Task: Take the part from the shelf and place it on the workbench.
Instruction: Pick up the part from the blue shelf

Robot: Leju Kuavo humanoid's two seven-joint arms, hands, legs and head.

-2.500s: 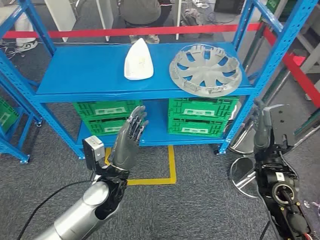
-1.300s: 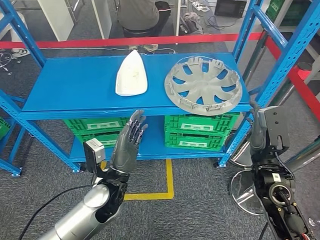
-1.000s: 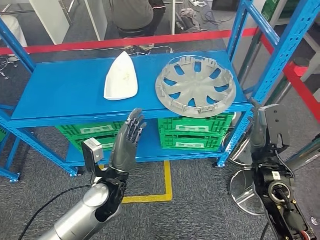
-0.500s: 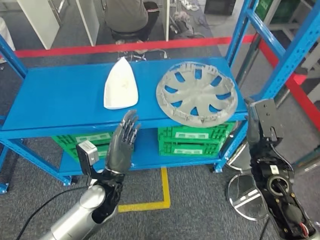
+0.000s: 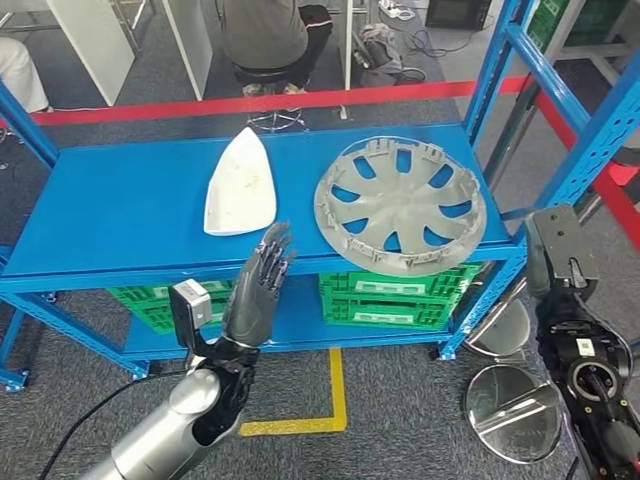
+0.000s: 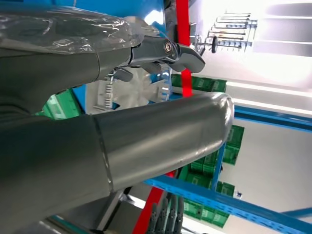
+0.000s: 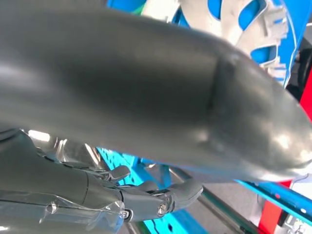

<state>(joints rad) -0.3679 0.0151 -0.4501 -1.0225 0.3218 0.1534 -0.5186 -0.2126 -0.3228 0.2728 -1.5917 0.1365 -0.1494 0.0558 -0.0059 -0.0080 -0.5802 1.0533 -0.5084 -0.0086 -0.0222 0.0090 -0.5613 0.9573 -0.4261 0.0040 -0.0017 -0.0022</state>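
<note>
While the robot stands before the blue shelf (image 5: 113, 215), both candidate parts lie untouched on its upper deck: a white triangular part (image 5: 240, 188) toward the middle and a grey wheel cover (image 5: 400, 205) beside it on the right, the two apart from each other. The wheel cover's near rim hangs slightly past the shelf's front edge. The left hand (image 5: 256, 290) is raised palm-forward just above and in front of that edge, fingers straight and spread, holding nothing. The right hand (image 5: 555, 250) hangs by the shelf's right-hand post; in its wrist view the fingers (image 7: 154, 197) appear extended with nothing between them, though the thumb blocks much of the picture.

No workbench is seen, so the carry would likely call for a turn away from the shelf. Several risks stand out. The left hand sits higher than the deck, but too low a reach forward could drive the fingertips into the shelf's front lip. A push rather than a lift could slide the smooth white part further back, out of reach. Any bump to the overhanging wheel cover could tip it off toward the green crates (image 5: 392, 300) and floor. A seated person (image 5: 272, 30) behind the red barrier tape (image 5: 189, 103) is well clear.
</note>
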